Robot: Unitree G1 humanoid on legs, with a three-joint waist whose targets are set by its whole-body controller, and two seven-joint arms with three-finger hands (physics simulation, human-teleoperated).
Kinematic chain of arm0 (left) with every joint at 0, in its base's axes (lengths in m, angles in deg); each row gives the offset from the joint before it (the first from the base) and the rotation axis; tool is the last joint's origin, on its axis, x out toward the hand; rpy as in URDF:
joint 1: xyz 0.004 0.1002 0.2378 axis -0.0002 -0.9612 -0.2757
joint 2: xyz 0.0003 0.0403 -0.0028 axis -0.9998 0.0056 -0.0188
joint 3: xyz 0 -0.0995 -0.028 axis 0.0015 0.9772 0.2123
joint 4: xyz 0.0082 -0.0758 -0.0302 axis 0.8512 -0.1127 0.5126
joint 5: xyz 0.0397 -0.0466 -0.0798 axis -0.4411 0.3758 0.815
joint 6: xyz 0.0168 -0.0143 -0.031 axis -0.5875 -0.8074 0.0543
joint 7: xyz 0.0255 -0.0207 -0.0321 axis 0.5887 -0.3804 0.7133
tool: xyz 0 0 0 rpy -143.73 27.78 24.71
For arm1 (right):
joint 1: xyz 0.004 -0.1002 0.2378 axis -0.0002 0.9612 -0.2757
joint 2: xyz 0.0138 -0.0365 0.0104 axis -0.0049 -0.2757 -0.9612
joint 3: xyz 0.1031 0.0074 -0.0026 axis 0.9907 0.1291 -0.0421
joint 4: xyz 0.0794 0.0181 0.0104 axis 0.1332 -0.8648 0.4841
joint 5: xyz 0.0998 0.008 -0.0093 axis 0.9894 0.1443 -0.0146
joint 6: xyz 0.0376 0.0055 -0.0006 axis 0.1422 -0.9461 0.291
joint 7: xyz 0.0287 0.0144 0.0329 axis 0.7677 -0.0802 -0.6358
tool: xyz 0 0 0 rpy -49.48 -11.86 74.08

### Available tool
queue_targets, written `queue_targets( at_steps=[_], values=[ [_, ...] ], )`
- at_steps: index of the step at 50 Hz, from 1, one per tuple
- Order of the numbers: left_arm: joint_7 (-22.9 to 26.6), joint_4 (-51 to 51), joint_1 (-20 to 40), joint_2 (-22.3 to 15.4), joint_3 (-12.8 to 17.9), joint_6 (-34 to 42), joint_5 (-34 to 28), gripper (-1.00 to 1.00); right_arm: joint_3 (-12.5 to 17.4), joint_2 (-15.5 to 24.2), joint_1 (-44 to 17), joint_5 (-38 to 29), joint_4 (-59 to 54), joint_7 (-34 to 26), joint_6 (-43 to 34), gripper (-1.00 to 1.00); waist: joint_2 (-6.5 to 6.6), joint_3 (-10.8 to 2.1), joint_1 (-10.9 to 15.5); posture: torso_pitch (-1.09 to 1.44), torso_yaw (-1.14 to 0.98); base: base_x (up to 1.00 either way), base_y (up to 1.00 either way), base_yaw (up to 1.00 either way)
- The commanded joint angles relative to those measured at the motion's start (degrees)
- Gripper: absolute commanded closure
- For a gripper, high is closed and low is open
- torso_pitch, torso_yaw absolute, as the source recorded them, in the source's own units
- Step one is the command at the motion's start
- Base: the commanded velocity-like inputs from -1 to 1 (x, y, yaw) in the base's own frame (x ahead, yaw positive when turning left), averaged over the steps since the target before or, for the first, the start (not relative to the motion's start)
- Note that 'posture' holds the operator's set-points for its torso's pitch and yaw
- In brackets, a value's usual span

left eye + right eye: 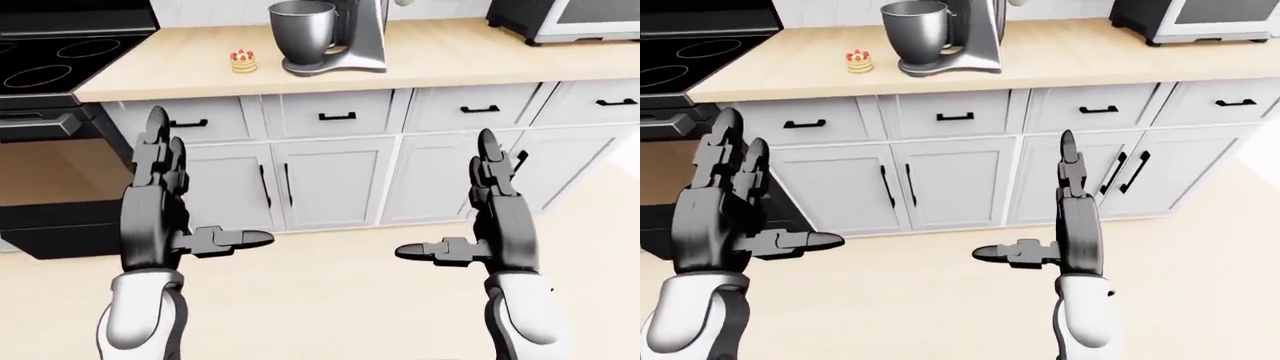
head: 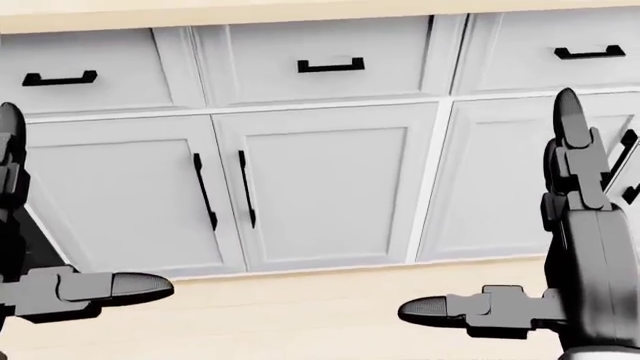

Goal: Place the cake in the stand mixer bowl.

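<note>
A small cake with red topping sits on the wooden counter, just left of the stand mixer. The mixer's steel bowl stands upright under the mixer head. My left hand and right hand are both raised at cabinet height, well below and short of the counter. Each hand is open, fingers pointing up and thumb pointing inward, holding nothing. The head view shows only the counter's edge, the cabinet fronts, the floor and my hands.
A black stove with its oven stands at the left of the left-eye view. A microwave sits on the counter at the top right. White drawers and cabinet doors run under the counter. Light wooden floor lies between me and the cabinets.
</note>
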Motion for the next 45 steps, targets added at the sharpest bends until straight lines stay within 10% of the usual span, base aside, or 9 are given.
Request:
queue_targets(
  at_steps=[1,4,12,14,18,23,37,42,45],
  values=[
    [-0.20,1.78,0.86,-0.39,0.37,-1.52,-0.12,-1.00,-0.15,0.06,-0.88,-0.16,2.10,0.16,1.79,-1.00,0.01,0.13,0.07,0.00,0.00,0.05,0.00,0.00],
    [-0.16,1.91,0.68,-0.33,0.41,-1.60,-0.06,-1.00,-0.21,0.00,-0.86,-0.23,2.07,0.13,1.88,-1.00,-0.05,-1.68,-0.18,0.00,0.00,0.05,0.00,0.00],
    [-0.08,2.32,0.51,-0.38,0.80,-1.46,0.12,-1.00,-0.34,0.00,-1.07,-0.52,2.07,0.02,1.74,-1.00,0.06,0.32,-0.17,0.00,0.00,0.05,0.00,0.00],
    [-0.08,2.11,0.31,-0.32,0.81,-1.84,0.10,-1.00,-0.36,0.01,-1.06,-0.59,2.10,0.00,1.73,-1.00,0.13,-1.68,-0.27,0.00,0.00,0.05,0.00,0.00],
    [-0.10,2.05,0.35,-0.32,0.81,-1.87,0.10,-1.00,-0.37,0.02,-1.15,-0.69,2.10,-0.06,1.68,-1.00,-0.36,0.33,0.00,0.00,0.00,0.05,0.00,0.00],
    [-0.07,2.00,0.32,-0.33,0.86,-1.94,0.09,-1.00,-0.53,0.05,-1.28,-1.02,1.98,-0.16,1.43,-1.00,-0.14,-1.53,-0.15,0.00,0.00,0.05,0.00,0.00],
    [-0.05,1.87,0.38,-0.36,1.00,-2.02,0.08,-1.00,-1.01,-0.05,-1.48,-2.01,1.90,-0.23,0.46,-1.00,0.60,0.22,0.48,0.00,0.00,0.06,0.00,0.00],
    [0.01,2.22,0.34,-0.41,0.99,-1.77,0.12,-1.00,-1.05,-0.05,-1.72,-2.10,1.62,-0.27,0.42,-1.00,-3.50,0.76,0.12,0.00,0.00,0.06,0.00,0.00],
    [0.11,2.26,0.58,-0.58,1.76,-1.63,0.60,-1.00,-1.19,-0.04,-2.16,-2.31,1.37,-0.29,0.07,-1.00,-2.82,0.26,-0.23,0.00,0.00,0.06,0.00,0.00]
  ],
)
